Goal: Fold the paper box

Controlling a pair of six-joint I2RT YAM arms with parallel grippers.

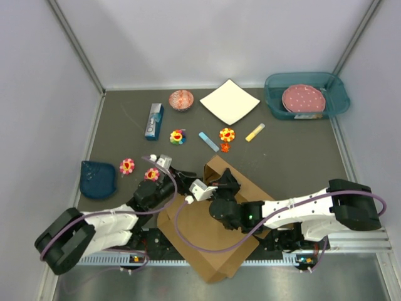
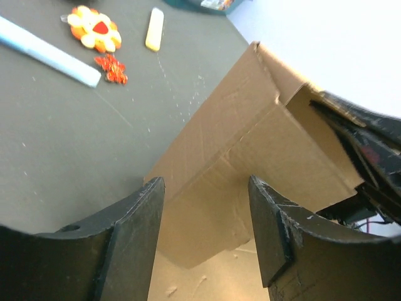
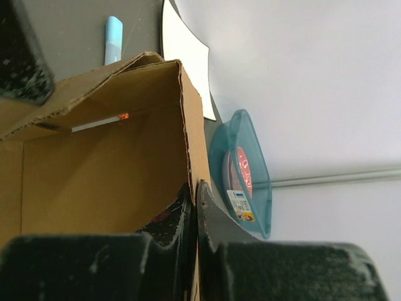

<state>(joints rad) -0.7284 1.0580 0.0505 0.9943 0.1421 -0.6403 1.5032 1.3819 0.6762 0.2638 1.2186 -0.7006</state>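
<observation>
Brown paper box (image 1: pixel 200 222) pinched by right end effector (image 3: pixel 194 191), left end effector (image 2: pixel 207 188) released, teal tub (image 1: pixel 273 94) holding plate (image 1: pixel 303 99).

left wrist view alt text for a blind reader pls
Two black fingers stand apart, framing a raised wall of the brown paper box. Beyond, an orange flower, a blue stick and a yellow stick lie on the dark table.

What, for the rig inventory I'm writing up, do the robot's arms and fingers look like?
The left arm and right arm both have white segments between chunky black joints, each trailed by a looping purple cable. The fingers are matte black, flat-sided and slightly scuffed.
</observation>
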